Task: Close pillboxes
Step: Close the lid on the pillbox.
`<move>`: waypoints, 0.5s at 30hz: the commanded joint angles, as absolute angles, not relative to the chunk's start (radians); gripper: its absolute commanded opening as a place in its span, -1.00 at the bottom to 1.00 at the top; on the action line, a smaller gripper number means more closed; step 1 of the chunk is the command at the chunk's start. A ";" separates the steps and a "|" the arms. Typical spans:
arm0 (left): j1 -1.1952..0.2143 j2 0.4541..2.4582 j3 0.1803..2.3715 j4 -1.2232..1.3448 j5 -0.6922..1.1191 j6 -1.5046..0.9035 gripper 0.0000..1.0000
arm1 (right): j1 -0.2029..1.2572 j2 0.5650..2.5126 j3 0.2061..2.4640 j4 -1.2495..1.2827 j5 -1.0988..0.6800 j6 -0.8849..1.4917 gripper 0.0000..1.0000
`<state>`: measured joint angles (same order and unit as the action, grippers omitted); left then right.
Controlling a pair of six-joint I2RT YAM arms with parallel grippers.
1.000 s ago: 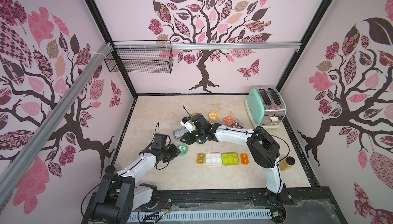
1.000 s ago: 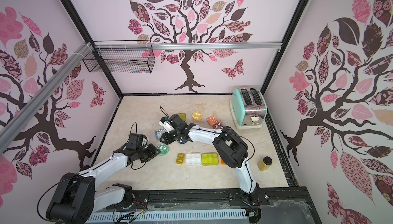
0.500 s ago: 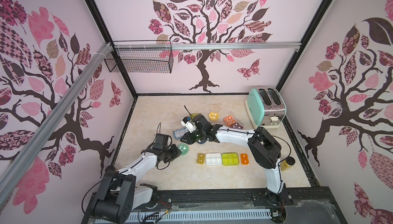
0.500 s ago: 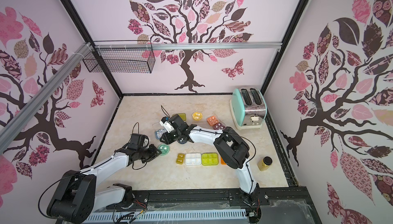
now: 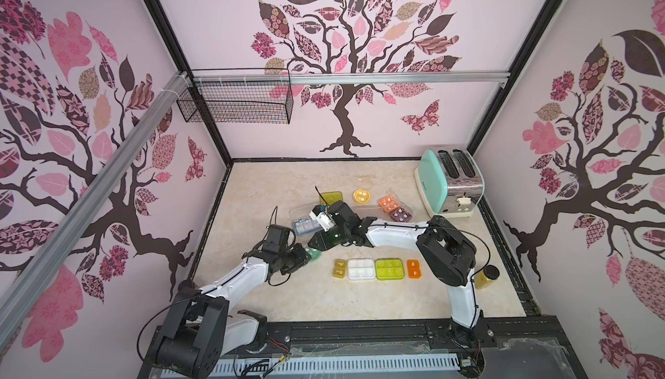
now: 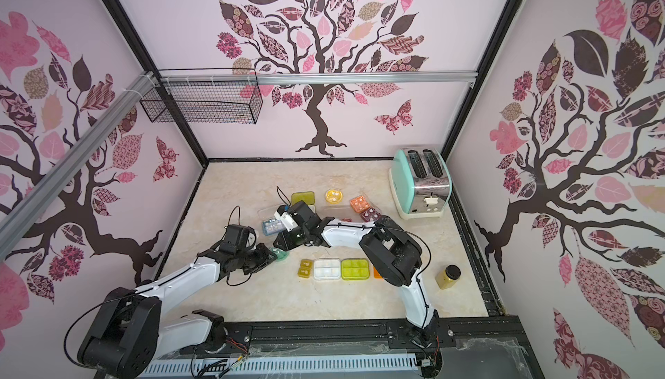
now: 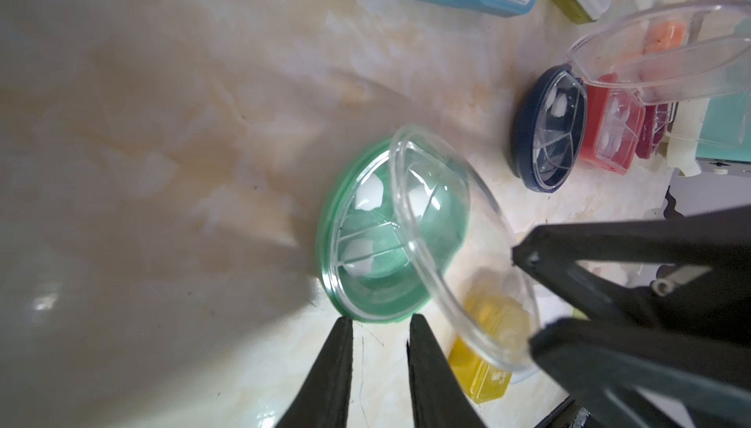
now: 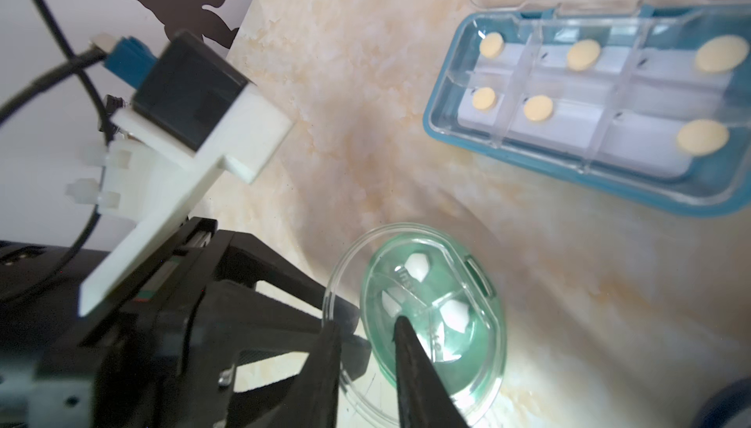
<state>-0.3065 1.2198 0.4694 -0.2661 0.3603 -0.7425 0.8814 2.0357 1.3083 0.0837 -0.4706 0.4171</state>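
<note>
The green pillbox [image 7: 378, 283] is translucent plastic. Its domed lid [image 7: 459, 243] is clear and glossy and catches bright highlights. The blue pillbox [image 8: 589, 121] has a smooth, glossy shell with clear plastic dividers (the pills [image 8: 584, 54] inside look chalky and matt). The table [image 5: 360, 301] has a smooth, marble-patterned top with a soft sheen. The left gripper [image 7: 380, 318] has matt black fingers [image 7: 333, 373]. In a top view the toaster [image 5: 430, 179] pairs glossy mint sides with shiny metal, and the basket [image 5: 234, 102] is thin black wire.
</note>
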 commanded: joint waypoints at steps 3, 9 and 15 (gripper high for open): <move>-0.325 1.119 0.467 -0.327 0.356 -0.760 -0.47 | 0.891 2.002 1.290 0.120 -0.485 0.451 -0.47; -0.327 0.951 0.508 -0.470 0.318 -0.755 -0.45 | 0.891 1.994 1.281 0.108 -0.461 0.451 -0.47; -0.284 1.007 0.607 -0.487 0.305 -0.715 -0.08 | 0.892 1.955 1.283 0.037 -0.354 0.499 -0.22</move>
